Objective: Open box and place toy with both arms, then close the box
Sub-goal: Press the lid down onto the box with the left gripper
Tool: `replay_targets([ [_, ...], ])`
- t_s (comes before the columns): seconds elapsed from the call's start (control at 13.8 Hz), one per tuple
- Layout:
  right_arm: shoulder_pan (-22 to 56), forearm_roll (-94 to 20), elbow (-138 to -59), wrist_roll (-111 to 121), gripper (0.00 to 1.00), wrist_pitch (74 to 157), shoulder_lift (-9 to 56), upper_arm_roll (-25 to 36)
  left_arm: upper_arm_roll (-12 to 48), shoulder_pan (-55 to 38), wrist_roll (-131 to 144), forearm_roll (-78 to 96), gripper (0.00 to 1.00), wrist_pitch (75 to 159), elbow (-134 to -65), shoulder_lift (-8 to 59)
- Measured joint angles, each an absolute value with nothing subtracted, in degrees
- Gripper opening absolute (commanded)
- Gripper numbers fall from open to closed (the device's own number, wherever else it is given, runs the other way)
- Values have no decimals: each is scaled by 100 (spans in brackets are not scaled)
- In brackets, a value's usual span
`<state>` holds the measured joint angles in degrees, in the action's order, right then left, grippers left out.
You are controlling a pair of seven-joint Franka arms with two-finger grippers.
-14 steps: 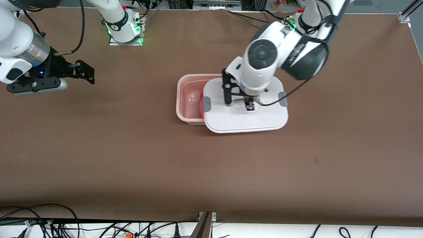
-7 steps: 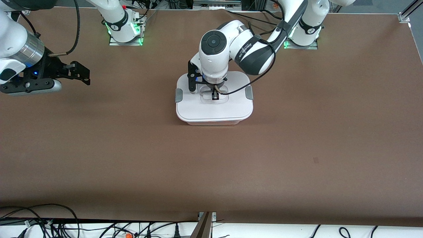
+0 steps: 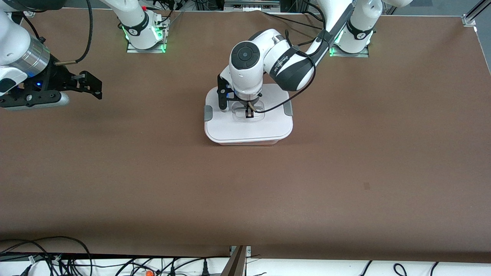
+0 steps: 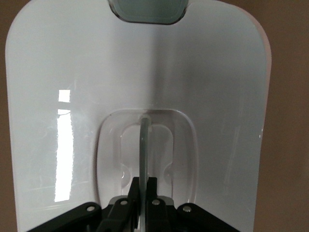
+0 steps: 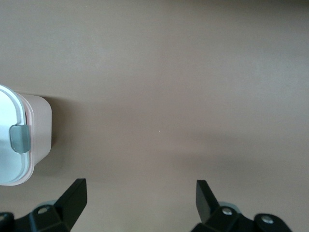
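Note:
The box (image 3: pixel 249 142) stands mid-table with its white lid (image 3: pixel 249 128) lying over it, grey clips (image 3: pixel 208 113) at both ends. My left gripper (image 3: pixel 249 114) is shut on the lid's clear handle (image 4: pixel 143 140), its fingers (image 4: pixel 133 191) pinching the thin upright rib. The lid fills the left wrist view (image 4: pixel 72 72). The box's pinkish wall (image 5: pixel 41 130) and one clip (image 5: pixel 20 137) show in the right wrist view. My right gripper (image 3: pixel 92 86) is open and empty, held over bare table toward the right arm's end (image 5: pixel 140 193). The toy is hidden.
The brown table (image 3: pixel 245 191) has wide bare room on all sides of the box. Arm bases (image 3: pixel 144 32) stand along the edge farthest from the front camera. Cables hang past the nearest edge (image 3: pixel 46 257).
My left gripper carried the lid from beside the open tub over onto it, covering the toy, then settled it slightly lower. My right gripper drifted a little away from the box.

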<state>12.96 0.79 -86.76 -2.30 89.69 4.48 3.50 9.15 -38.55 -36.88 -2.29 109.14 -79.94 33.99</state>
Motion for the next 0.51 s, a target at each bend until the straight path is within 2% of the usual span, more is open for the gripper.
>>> replay_targets([
  [0.51,1305,79,-8676,-228,100,8987,473,306,896,-3907,-3688,-253,0,11134,-7986,3495],
])
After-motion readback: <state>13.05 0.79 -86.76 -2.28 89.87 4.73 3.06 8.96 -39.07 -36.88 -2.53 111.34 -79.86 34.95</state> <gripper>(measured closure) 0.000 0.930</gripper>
